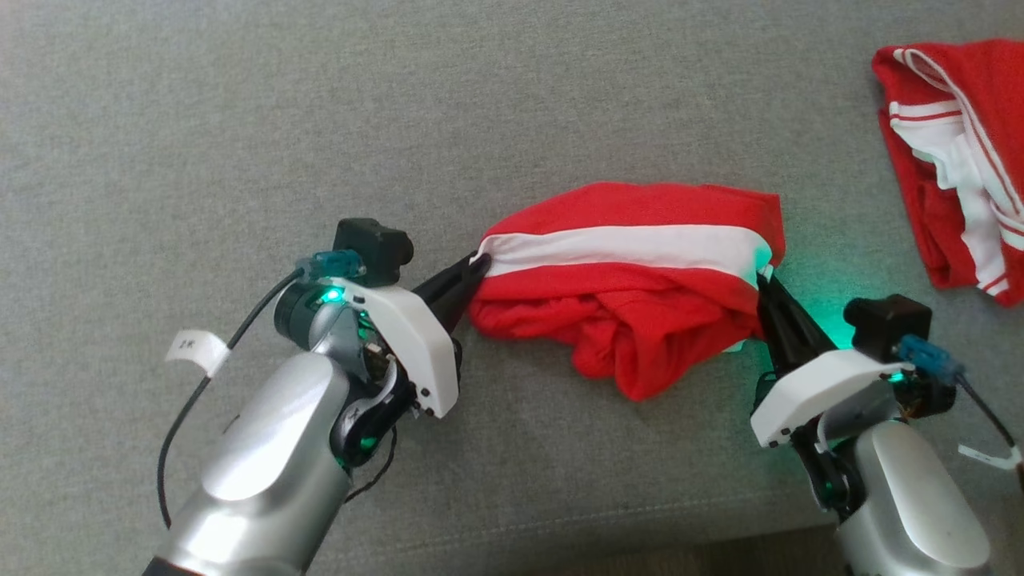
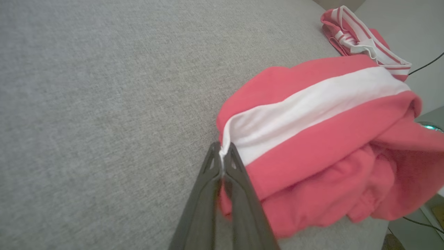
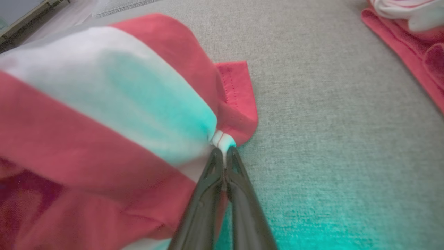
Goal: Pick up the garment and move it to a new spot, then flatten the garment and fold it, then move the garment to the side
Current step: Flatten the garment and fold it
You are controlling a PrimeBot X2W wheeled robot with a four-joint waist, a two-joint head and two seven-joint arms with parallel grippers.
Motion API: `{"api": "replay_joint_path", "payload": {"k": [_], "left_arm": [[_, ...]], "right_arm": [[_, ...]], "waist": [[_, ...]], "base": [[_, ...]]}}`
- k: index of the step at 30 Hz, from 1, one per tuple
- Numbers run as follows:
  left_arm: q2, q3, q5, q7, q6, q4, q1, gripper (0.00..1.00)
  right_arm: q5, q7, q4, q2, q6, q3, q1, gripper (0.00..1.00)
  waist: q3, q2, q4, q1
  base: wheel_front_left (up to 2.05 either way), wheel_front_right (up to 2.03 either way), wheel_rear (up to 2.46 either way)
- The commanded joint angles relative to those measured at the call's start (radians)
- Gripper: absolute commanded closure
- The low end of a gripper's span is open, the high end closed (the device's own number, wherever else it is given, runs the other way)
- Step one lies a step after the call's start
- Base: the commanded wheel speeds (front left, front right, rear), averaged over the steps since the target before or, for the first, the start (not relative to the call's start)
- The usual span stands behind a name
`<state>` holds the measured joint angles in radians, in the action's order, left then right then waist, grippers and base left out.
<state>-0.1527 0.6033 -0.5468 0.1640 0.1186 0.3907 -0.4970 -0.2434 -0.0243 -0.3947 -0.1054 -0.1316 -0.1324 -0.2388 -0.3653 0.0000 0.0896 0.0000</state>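
Note:
A red garment (image 1: 632,280) with a broad white stripe lies bunched on the grey fabric surface. My left gripper (image 1: 478,262) is shut on its left end, right at the white stripe. My right gripper (image 1: 762,278) is shut on the right end of the same stripe. In the left wrist view the dark fingers (image 2: 211,166) pinch the white edge of the garment (image 2: 312,139). The right wrist view has the fingers (image 3: 215,163) clamping a small white fold of the garment (image 3: 104,114), tinted green by the wrist light. The lower part of the garment sags in loose folds between the two arms.
A second red and white garment (image 1: 960,160) lies crumpled at the far right, also in the left wrist view (image 2: 357,34). The grey surface (image 1: 240,120) stretches wide to the left and behind. Its front edge (image 1: 640,536) runs along the bottom.

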Motion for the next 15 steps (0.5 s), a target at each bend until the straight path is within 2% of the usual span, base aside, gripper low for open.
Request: {"api": "replay_joint_path", "payload": {"k": [1,7,15], "left_arm": [[-0.019,-0.023,0.008,-0.008,-0.005,-0.029,-0.032,1.0],[-0.033,-0.032,0.029,-0.068,-0.027,-0.052,-0.025,1.0],[-0.078,-0.071,0.052,-0.154,-0.075,-0.184,0.015,1.0]], "right_arm": [[-0.008,-0.001,-0.008,-0.002,0.001,-0.031,0.01,1.0],[-0.007,0.069,0.043,-0.016,0.001,0.015,0.028,1.0],[0.018,0.044,0.263,-0.052,0.001,0.096,0.052,1.0]], "waist": [[-0.001,0.0,-0.001,0.0],[0.016,0.0,-0.005,0.0],[0.071,0.0,-0.011,0.0]], "base": [[0.0,0.0,0.0],[0.0,0.0,0.0],[0.0,0.0,0.0]]}}
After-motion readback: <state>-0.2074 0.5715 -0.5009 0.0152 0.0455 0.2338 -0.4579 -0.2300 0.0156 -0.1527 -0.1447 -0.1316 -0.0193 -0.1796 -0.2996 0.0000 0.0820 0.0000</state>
